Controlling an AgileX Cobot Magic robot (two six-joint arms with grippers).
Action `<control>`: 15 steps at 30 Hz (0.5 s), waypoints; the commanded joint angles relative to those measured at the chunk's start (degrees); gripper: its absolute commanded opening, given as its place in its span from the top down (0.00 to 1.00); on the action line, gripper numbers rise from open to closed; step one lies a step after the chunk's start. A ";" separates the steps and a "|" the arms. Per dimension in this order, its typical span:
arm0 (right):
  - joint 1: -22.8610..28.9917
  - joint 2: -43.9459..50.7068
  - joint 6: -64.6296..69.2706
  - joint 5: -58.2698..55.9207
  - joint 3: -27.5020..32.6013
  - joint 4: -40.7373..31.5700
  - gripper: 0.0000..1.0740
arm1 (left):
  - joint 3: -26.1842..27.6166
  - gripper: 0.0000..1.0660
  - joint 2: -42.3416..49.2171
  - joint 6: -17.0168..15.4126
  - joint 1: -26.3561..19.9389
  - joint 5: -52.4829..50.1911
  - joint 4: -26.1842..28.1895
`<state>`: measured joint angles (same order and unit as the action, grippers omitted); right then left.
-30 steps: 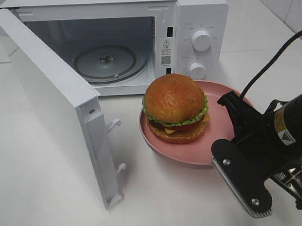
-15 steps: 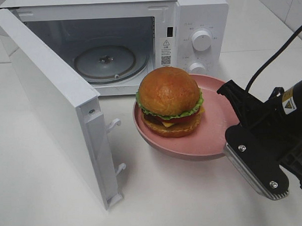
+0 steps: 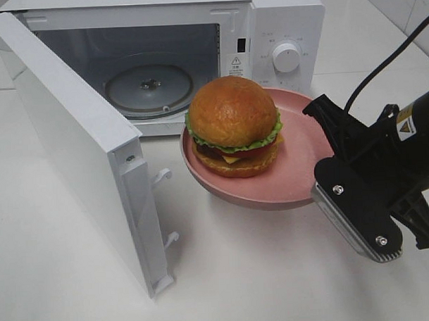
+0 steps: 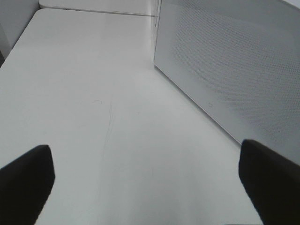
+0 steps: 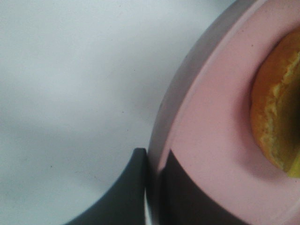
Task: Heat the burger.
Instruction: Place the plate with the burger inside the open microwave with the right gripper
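Burger (image 3: 233, 124) sits upright on the left part of the pink plate (image 3: 300, 178), bun on top, lettuce frill showing.

Plate is just in front of the microwave (image 3: 280, 31), at the right edge of its open cavity. It looks raised off the bench (image 3: 239, 272).

Right pincer (image 5: 152, 160) is clamped on the plate's right rim.

Microwave door (image 3: 80, 158) is swung wide to the near left. Glass turntable (image 3: 148, 85) is bare.

Left pincer (image 4: 147, 183) has its jaws wide apart, nothing between them, over bare bench near a white dotted panel (image 4: 234, 70).
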<state>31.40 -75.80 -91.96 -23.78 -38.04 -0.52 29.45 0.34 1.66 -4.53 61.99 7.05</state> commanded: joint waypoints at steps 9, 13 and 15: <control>1.43 -5.67 0.52 1.43 -6.07 -0.92 1.00 | 0.06 0.06 0.80 0.00 0.23 -0.69 0.46; 1.72 -7.62 0.52 1.43 -7.91 -0.92 1.00 | 0.06 0.06 0.80 0.00 0.23 -0.69 0.46; 1.72 -9.45 0.52 1.55 -9.85 -0.92 1.00 | 0.06 0.06 0.80 0.00 0.23 -0.69 0.46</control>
<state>33.00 -84.40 -91.90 -25.32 -45.49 -0.63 29.45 0.34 1.66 -4.53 61.99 7.05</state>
